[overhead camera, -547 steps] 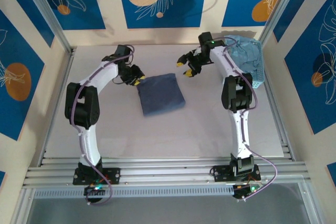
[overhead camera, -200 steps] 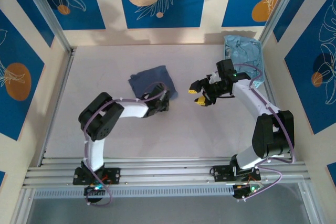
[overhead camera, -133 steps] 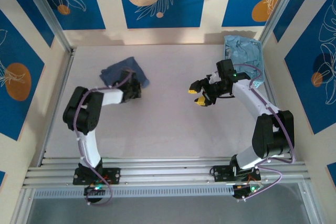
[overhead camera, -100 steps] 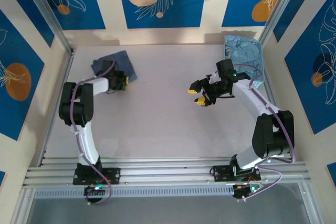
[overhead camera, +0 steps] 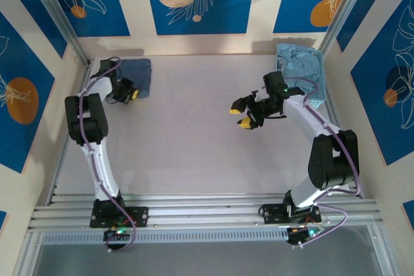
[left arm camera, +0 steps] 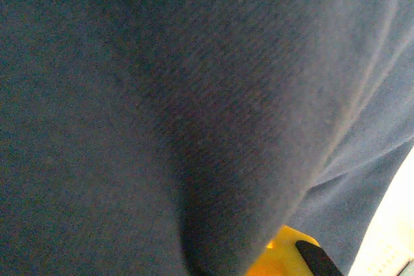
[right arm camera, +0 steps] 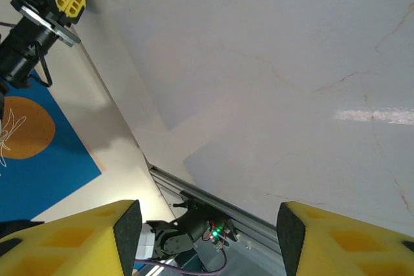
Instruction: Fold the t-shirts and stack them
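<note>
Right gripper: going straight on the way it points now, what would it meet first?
Likely the bare table: the right gripper, jaws open, aims left across it. Farther along sits the left arm's base; depth is unclear.

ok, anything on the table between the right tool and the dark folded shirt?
Nothing. In the top external view, the table is bare between the right tool and the dark slate-blue t-shirt in the far left corner.
</note>
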### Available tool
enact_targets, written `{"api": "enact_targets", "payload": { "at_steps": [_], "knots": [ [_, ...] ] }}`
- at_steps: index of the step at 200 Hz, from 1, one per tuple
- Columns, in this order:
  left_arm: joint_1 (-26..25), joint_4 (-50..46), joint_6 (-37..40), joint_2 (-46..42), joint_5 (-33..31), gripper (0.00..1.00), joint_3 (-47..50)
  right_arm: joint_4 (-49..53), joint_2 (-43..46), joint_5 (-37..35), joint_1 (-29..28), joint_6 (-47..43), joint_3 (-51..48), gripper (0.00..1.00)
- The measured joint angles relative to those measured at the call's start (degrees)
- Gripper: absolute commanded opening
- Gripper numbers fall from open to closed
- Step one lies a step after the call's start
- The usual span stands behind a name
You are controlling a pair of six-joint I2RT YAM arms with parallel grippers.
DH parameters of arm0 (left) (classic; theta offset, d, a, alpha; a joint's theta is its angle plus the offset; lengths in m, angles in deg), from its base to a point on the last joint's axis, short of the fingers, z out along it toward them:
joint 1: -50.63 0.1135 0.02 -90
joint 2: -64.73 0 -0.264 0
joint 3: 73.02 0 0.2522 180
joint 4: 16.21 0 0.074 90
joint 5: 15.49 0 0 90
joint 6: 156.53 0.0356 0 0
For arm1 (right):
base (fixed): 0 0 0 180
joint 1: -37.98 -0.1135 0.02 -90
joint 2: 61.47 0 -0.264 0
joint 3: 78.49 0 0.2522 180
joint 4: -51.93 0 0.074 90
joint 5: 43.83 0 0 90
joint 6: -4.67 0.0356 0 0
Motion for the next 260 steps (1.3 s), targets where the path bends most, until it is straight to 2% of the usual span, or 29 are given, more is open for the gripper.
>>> {"api": "enact_targets", "payload": {
  "at_steps": [13,49,54,58,65,70,77,94,109,111,113,117,145,170,191,208,234,260],
  "knots": [
    [0.2,-1.2,1.0,0.4,-0.3,0.12,-1.4,-1.1,0.0,0.2,-0.4,0.0,0.1,0.61],
    [0.3,-2.7,3.9,-0.6,-0.9,0.50,-1.3,-5.9,3.2,-1.1,-0.8,1.5,-0.2,0.61],
    [0.3,-2.7,3.9,-1.3,-1.0,0.57,-0.7,-7.0,4.3,-1.6,-0.7,1.7,-0.4,0.61],
    [0.3,-2.6,4.2,-2.1,-1.2,0.68,0.0,-7.9,5.4,-2.1,-0.7,2.0,-0.7,0.62],
    [0.2,-2.7,4.5,-4.0,-1.7,0.74,1.6,-9.8,7.6,-2.9,-0.7,2.3,-1.3,0.62],
    [0.1,-3.1,5.0,-5.6,-2.1,0.90,2.4,-10.8,9.0,-3.4,-0.7,2.6,-1.7,0.62],
    [-0.2,-3.3,5.7,-8.4,-3.1,1.00,4.2,-12.5,11.2,-4.2,-0.7,2.7,-2.1,0.63],
    [-1.2,-3.7,7.4,-17.4,-6.9,1.00,8.2,-15.9,14.7,-5.4,-0.5,2.8,-2.2,0.65],
    [-2.7,-3.1,9.0,-27.2,-10.4,1.00,12.5,-17.6,15.8,-6.1,0.0,3.1,-2.2,0.72],
    [-3.0,-2.8,9.1,-28.8,-11.0,1.00,13.3,-17.8,15.8,-6.3,0.2,3.1,-2.2,0.80],
    [-3.1,-2.6,9.3,-29.7,-11.5,1.00,13.9,-17.9,15.8,-6.4,0.3,3.0,-2.2,0.93],
    [-3.7,-2.3,9.5,-32.8,-12.2,1.00,15.3,-17.9,15.9,-6.8,0.5,3.5,-2.1,1.00],
    [-6.6,0.7,10.9,-48.8,-17.5,1.00,25.3,-15.8,16.1,-11.0,1.7,3.0,-1.7,0.99],
    [-8.7,-0.3,11.7,-54.5,-23.5,1.00,30.4,-10.8,18.6,-18.1,1.8,0.9,-0.9,0.99],
    [-11.2,-3.4,12.2,-56.9,-31.6,1.00,33.9,-5.8,22.8,-25.9,1.8,-1.2,-0.9,0.99],
    [-14.5,-4.4,13.2,-61.2,-41.1,1.00,39.4,-2.3,25.4,-32.5,2.3,-1.9,-1.4,0.99],
    [-16.5,3.8,24.7,-73.1,-46.9,1.00,54.8,-5.5,29.3,-40.2,3.9,-5.1,-11.1,0.99],
    [-16.6,14.1,36.3,-79.1,-46.4,1.00,68.1,-15.0,33.6,-47.9,3.8,-11.1,-27.5,0.99]
  ]
}}
